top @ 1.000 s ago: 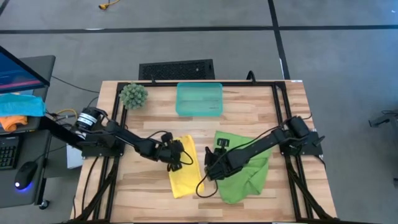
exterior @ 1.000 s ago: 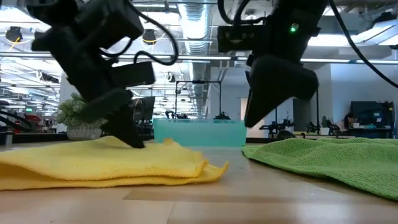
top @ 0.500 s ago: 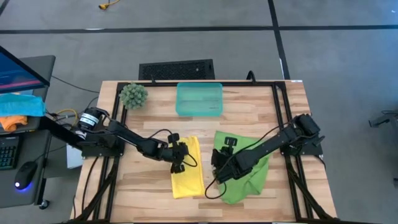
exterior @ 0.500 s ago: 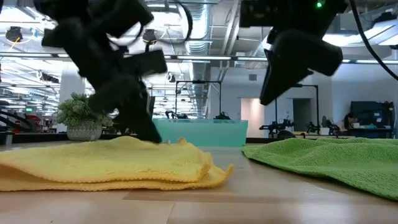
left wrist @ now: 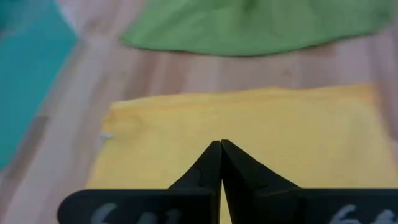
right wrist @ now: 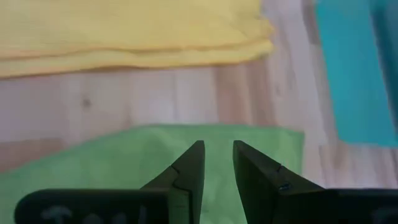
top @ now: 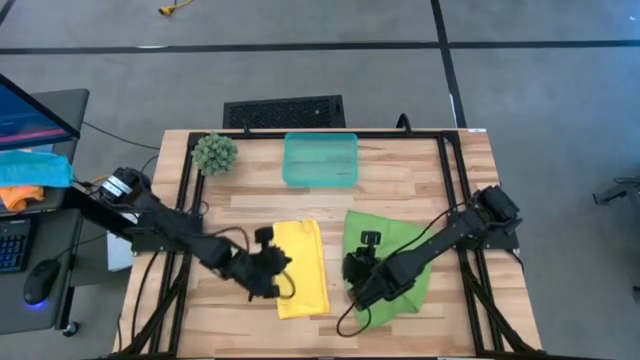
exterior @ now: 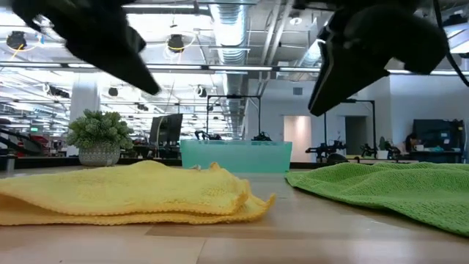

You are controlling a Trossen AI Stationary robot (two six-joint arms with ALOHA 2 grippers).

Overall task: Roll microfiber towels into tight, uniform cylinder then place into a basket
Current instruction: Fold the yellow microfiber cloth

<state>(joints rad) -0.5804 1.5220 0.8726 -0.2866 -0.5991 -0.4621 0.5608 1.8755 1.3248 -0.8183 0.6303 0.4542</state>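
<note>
Yellow towel lay folded flat at 6 o'clock, unrolled; left gripper had let go, pulled off to its 9 o'clock, clenched empty. Right gripper, slightly parted, over green towel. Basket empty at 12.

Robotics lab, open-plan industrial hall: exposed ceiling ducts and strip lights, grey floor with taped lines. Wood-slat counter in a black frame, monitor plus keyboard and mouse alongside (more rigs and screens farther back).
</note>
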